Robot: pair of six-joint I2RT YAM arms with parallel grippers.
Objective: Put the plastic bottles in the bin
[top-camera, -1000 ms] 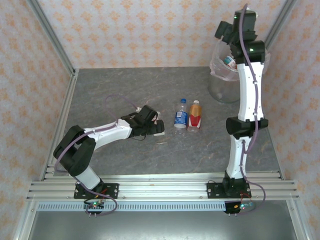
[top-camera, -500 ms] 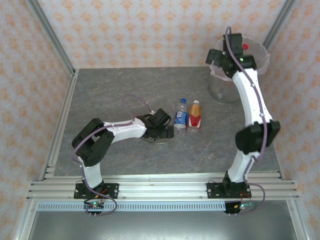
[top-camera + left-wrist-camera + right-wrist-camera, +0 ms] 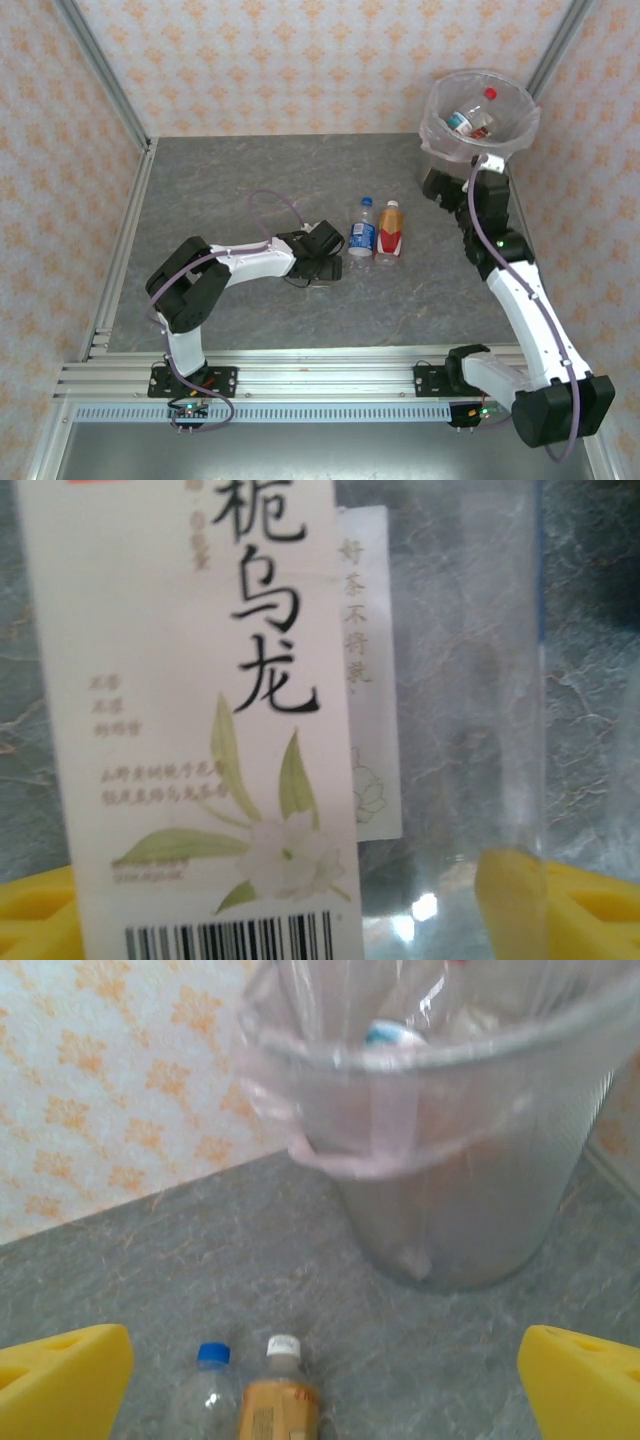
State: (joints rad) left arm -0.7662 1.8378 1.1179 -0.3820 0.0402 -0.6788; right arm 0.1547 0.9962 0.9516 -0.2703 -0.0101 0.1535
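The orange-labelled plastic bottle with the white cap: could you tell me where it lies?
In the top view the orange-labelled bottle lies on the grey table, just right of the blue-labelled clear bottle, nearer than the grey bag-lined bin.

Light in the top view is bright, even and diffuse; the arms (image 3: 250,262) cast only faint, soft-edged shadows on the grey marbled tabletop (image 3: 250,190), and the picture is sharp throughout. The round grey bin (image 3: 445,182) lined with crinkly clear plastic catches pale glare along its rim. The left wrist view sits so close to a clear bottle with a white printed label (image 3: 200,730) that the print is slightly soft — a small glint shows low on the plastic. The right wrist view is hazy overall, its yellow finger pads (image 3: 60,1385) blurred at the bottom corners.
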